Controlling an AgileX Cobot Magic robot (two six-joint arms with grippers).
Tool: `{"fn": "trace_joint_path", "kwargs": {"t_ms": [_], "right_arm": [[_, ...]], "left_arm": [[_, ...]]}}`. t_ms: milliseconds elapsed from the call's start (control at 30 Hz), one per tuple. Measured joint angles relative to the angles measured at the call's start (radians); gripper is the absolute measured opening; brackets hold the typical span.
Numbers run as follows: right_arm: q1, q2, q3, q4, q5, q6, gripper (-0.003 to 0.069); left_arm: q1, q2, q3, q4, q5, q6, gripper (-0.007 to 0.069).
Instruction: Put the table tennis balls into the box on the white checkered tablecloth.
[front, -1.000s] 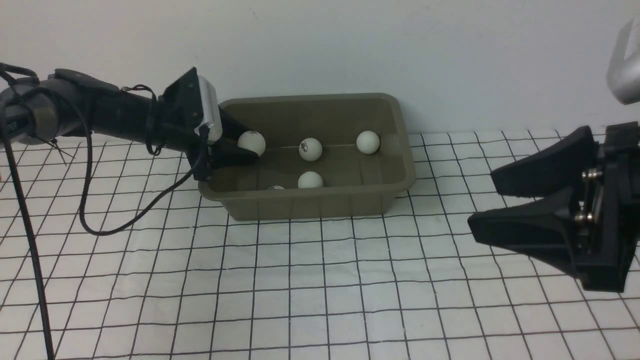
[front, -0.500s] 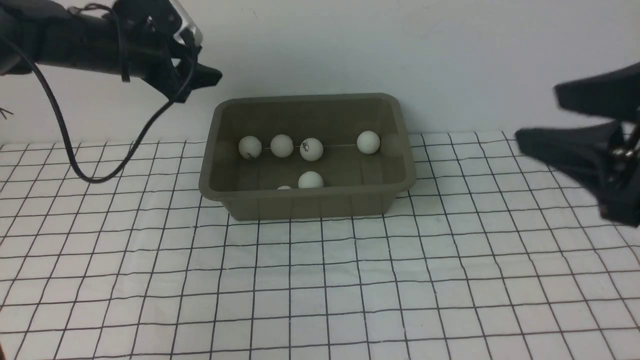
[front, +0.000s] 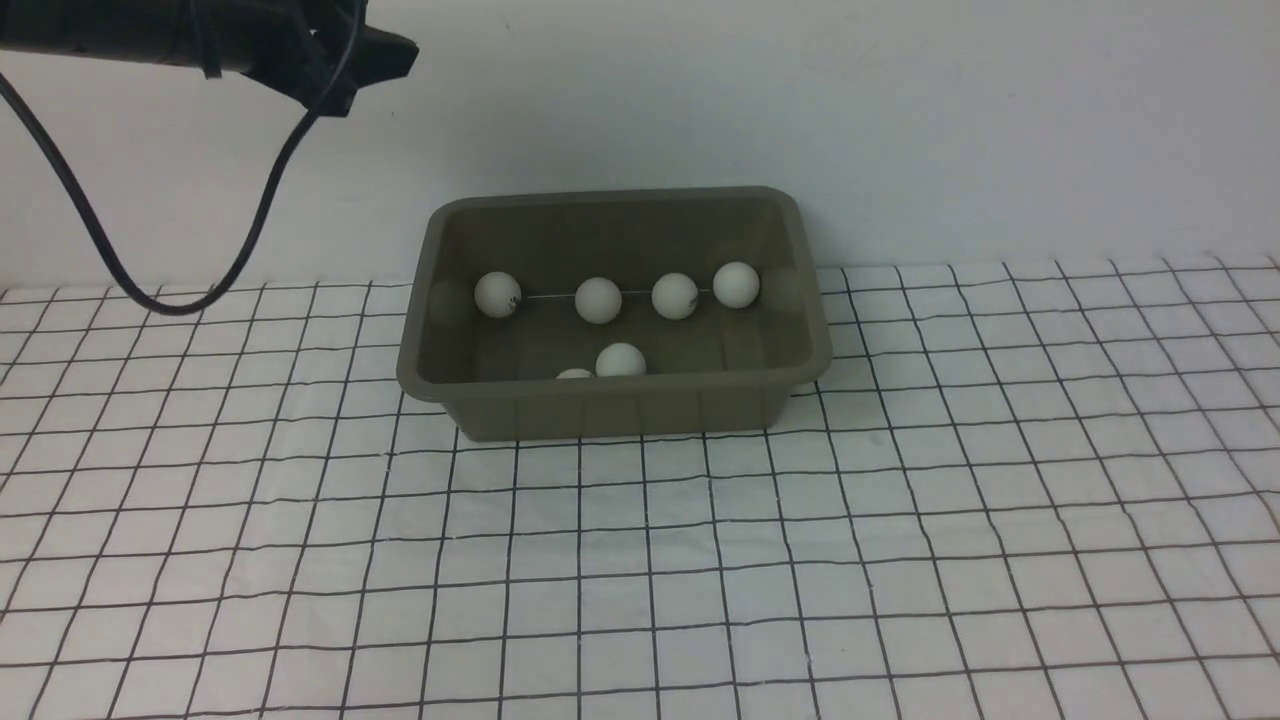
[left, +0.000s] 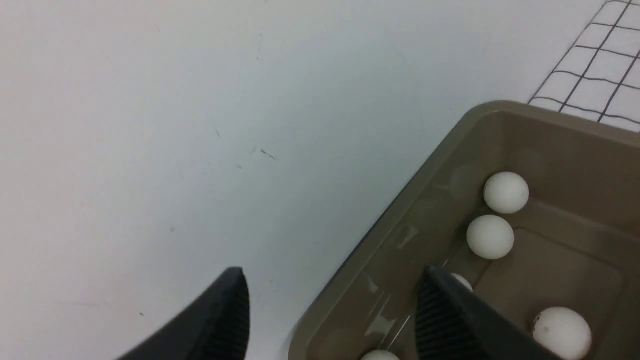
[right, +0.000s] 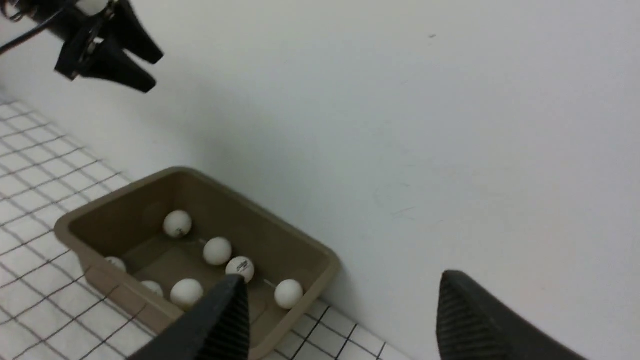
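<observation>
The olive-grey box (front: 620, 412) stands at the back of the white checkered tablecloth (front: 640, 585), against the wall. Several white table tennis balls lie inside it: a row along the far wall, such as one (front: 497, 294) and another (front: 736, 284), and others near the front wall (front: 621, 360). My left gripper (front: 385, 55) hangs high above and left of the box, open and empty (left: 332, 277). Beneath it the box (left: 575, 150) and a ball (left: 505, 192) show. My right gripper (right: 340, 285) is open and empty, raised off to the box's right (right: 272, 235); it is out of the front view.
A plain white wall rises directly behind the box. The left arm's black cable (front: 120, 270) loops down at the far left, above the cloth. Wrinkled cloth stretches in front of the box and to both of its sides.
My left gripper let a ball go in the box and rose up and left. The right gripper lifted out of the front view. Balls rolled along the far wall.
</observation>
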Motion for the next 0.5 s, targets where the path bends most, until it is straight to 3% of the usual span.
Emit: {"fn": "trace_joint_path", "kwargs": {"t_ms": [167,500], "right_arm": [[0.000,-0.174,0.144,-0.043,0.072,0.068,0.0461],[0.000,-0.277,0.474,0.032,-0.082,0.068,0.0461]], "left_arm": [[0.000,-0.010,0.000,-0.007,0.022,-0.007,0.0405],[0.000,-0.010,0.000,-0.007,0.073,-0.047,0.0405]]}}
